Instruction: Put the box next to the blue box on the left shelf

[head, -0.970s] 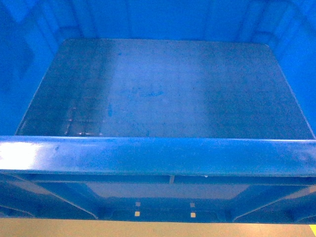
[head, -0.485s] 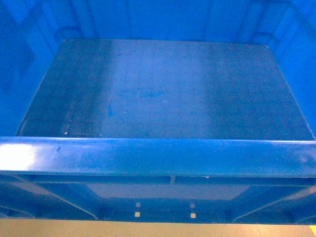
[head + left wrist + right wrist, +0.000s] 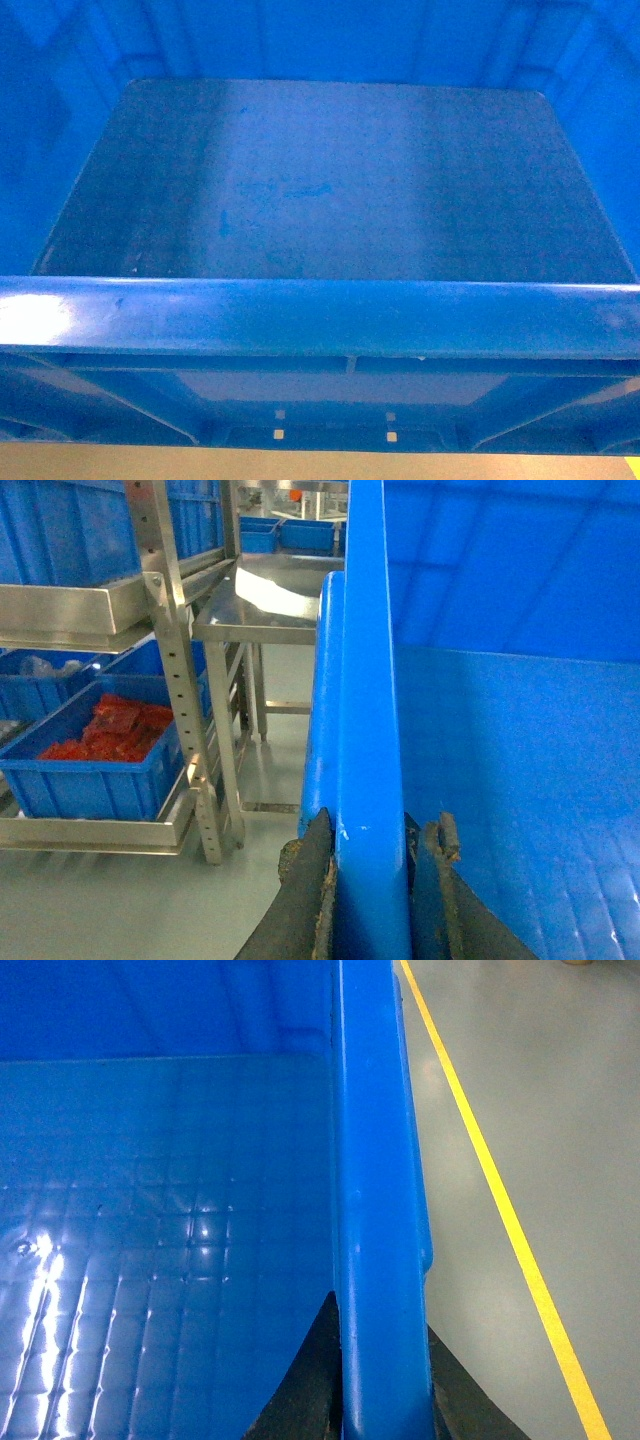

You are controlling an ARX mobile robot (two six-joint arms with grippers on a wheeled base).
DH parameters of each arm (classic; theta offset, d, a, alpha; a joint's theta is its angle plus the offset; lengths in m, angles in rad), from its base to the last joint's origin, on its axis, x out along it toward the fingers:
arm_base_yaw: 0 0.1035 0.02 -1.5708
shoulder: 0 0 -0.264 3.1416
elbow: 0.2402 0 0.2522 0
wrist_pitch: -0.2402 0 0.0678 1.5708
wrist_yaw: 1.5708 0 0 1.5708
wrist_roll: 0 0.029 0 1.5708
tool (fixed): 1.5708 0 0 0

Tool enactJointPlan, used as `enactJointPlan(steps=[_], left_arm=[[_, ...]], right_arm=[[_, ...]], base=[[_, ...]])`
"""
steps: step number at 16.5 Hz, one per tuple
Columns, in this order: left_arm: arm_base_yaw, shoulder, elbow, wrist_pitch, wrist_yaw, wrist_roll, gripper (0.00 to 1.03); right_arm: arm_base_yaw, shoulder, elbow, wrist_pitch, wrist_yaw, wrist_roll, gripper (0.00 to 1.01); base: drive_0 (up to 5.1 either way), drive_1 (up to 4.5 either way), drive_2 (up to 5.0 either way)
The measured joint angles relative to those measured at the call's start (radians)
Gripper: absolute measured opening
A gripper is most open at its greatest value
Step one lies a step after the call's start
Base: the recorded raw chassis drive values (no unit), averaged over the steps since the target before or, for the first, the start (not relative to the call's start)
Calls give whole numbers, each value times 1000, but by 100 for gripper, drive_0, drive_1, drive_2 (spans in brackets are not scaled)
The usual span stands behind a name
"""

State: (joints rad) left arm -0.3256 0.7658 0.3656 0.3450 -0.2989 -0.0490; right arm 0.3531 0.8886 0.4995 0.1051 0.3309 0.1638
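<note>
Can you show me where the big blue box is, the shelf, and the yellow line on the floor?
box point(image 3: 330, 190): head view, on its flat floor.
shelf point(image 3: 160, 600): left wrist view, on the metal post.
yellow line point(image 3: 500, 1200): right wrist view, on the stripe's middle.

Warehouse or factory floor: steel shelving point(image 3: 185, 670), stocked blue bins point(image 3: 95, 755), yellow floor line point(image 3: 500, 1200).

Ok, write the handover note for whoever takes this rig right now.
Left gripper: shut on the box's left rim.
Right gripper: shut on its right rim.
The box is carried between both arms, empty, filling the head view.
A metal shelf rack stands to the left, with a blue crate of red packets on its low tier.
Done: box gripped.
Left: set it on the left shelf beside the blue box, then release.
</note>
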Motion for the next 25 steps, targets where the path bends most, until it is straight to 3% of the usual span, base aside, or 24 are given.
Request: enactJointPlan(steps=[5, 11, 25], left_arm=[[0, 0, 0, 0, 0, 0, 9], [0, 2, 0, 0, 0, 0, 9], [0, 2, 0, 0, 2, 0, 9]], right_arm=[[0, 0, 0, 2, 0, 0, 9], [0, 5, 0, 3, -1, 0, 9], [0, 0, 0, 0, 2, -1, 9]], base=[[0, 420, -421], [0, 0, 0], [-481, 261, 261]])
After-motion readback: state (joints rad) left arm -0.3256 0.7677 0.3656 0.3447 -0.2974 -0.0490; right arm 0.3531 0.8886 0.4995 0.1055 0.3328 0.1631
